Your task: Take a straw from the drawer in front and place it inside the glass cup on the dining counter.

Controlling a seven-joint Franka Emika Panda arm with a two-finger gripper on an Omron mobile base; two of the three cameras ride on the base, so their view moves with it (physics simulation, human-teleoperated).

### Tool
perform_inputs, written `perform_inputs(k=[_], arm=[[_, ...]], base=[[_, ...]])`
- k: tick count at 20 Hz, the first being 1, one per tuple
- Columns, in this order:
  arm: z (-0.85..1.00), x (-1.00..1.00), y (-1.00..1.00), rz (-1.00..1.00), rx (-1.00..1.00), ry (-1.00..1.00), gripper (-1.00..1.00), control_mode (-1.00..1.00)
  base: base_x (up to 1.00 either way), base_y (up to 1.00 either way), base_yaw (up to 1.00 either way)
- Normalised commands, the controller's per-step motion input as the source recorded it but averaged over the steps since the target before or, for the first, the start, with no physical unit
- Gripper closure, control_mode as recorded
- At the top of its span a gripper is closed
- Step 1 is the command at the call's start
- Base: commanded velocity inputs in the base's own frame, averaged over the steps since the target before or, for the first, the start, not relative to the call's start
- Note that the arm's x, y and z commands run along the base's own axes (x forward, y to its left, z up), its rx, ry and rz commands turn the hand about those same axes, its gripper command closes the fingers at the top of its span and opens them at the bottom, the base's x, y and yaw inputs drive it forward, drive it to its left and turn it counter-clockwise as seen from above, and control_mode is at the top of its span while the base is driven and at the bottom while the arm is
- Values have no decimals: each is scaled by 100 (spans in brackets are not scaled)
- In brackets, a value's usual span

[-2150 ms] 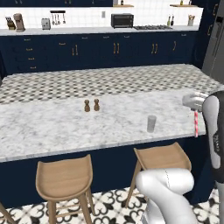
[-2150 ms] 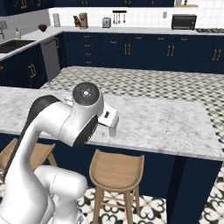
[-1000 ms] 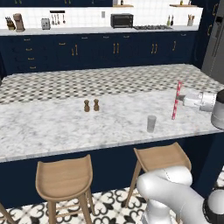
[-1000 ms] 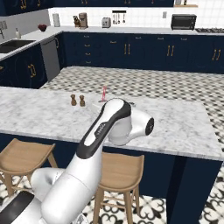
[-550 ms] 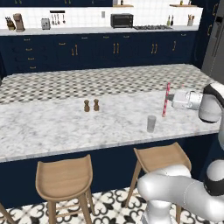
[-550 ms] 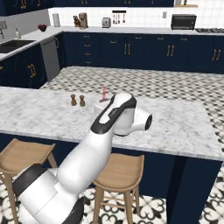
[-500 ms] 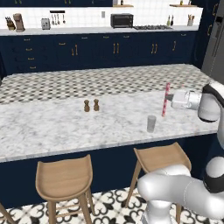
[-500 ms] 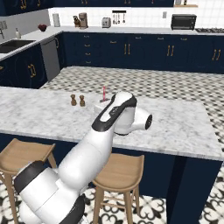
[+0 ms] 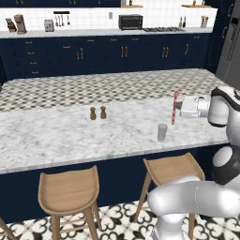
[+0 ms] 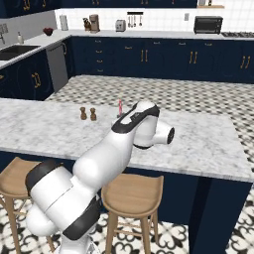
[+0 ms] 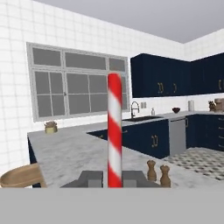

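Note:
My gripper (image 9: 177,108) is shut on the straw (image 9: 174,107), a thin red stick with pale stripes, held upright above the dining counter (image 9: 56,136). The straw's lower end hangs a little right of and behind the glass cup (image 9: 162,132), a small clear tumbler near the counter's front edge. In the hand view the straw (image 11: 114,131) rises straight up between the two dark fingertips (image 11: 90,178). From the right base view just the straw's top (image 10: 119,105) pokes out behind the white arm. The drawer is out of view.
Two small brown shakers (image 9: 98,113) stand mid-counter, left of the cup. Round wooden stools (image 9: 68,190) sit under the counter's front edge. Behind runs a navy cabinet wall with a toaster oven (image 9: 130,21) on its worktop.
The arm has carried the upright straw leftward over the counter toward the glass cup, then slowed; since half a second ago it has barely moved. The gripper stayed shut.

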Motion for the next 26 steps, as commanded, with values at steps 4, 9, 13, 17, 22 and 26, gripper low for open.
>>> perform_inputs(k=[4, 9, 13, 17, 22, 26], arm=[[-4, 18, 3, 0, 0, 6, 100, -100], [-23, 8, 15, 0, 0, 11, 100, -100], [-20, 14, 11, 0, 0, 2, 100, -100], [-18, 32, 7, 0, 0, 0, 100, -100], [-17, 31, 0, 0, 0, 0, 100, -100], [-15, 25, -6, 0, -1, 0, 100, -100]], base=[[0, 0, 0], [0, 0, 0], [0, 0, 0], [0, 0, 0], [0, 0, 0], [0, 0, 0]])
